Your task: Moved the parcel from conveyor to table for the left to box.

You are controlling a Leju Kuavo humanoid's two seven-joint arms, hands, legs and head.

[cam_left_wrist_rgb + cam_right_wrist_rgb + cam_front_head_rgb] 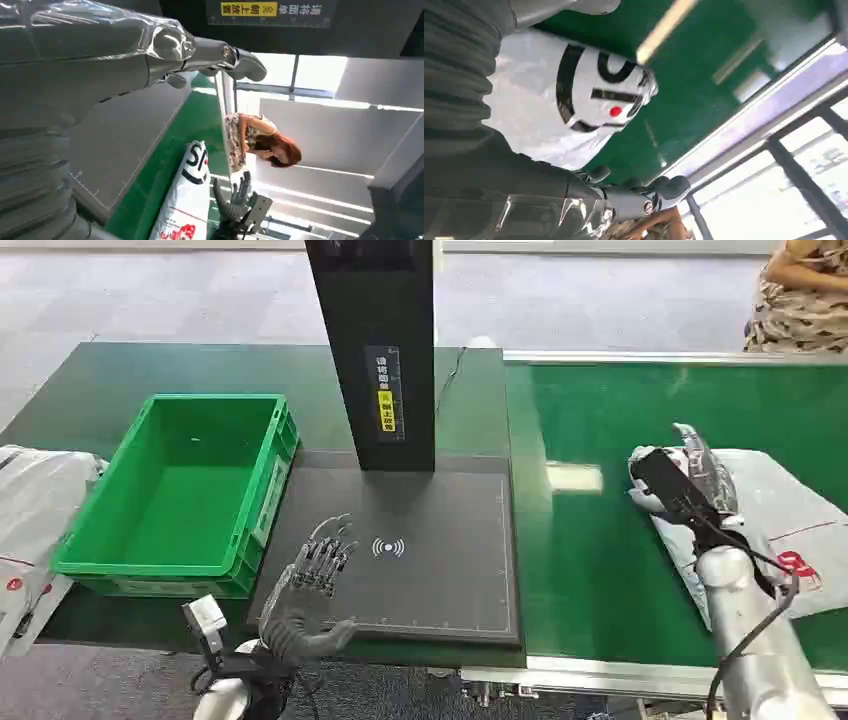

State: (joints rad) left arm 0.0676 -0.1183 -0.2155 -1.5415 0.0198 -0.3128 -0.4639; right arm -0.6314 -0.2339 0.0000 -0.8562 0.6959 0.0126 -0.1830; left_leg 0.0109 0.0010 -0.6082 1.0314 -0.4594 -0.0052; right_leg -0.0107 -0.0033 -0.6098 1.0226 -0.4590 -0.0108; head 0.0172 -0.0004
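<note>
1. Parcel: white plastic mailer with black and red print, lying flat on the green conveyor, near its right side in the head view.
2. Right hand sits over the parcel's far-left end. Whether its fingers are spread or pressing the bag, I cannot tell; contact with the bag is also unclear.
3. Left hand is raised over the near edge of the dark pad, palm turned inward, fingers spread apart, holding nothing.
4. The pad lies on the counter, just left of the conveyor's edge; a black post with a yellow label stands at its far side.
5. Green bin sits just beside the pad's left edge, open top.
6. More white bags lie at the counter's left edge, beside the bin.
7. Conveyor has a metal rail along its far edge; bare green belt lies between pad and parcel.
8. Grey floor beyond; a seated person at far right, past the rail.
</note>
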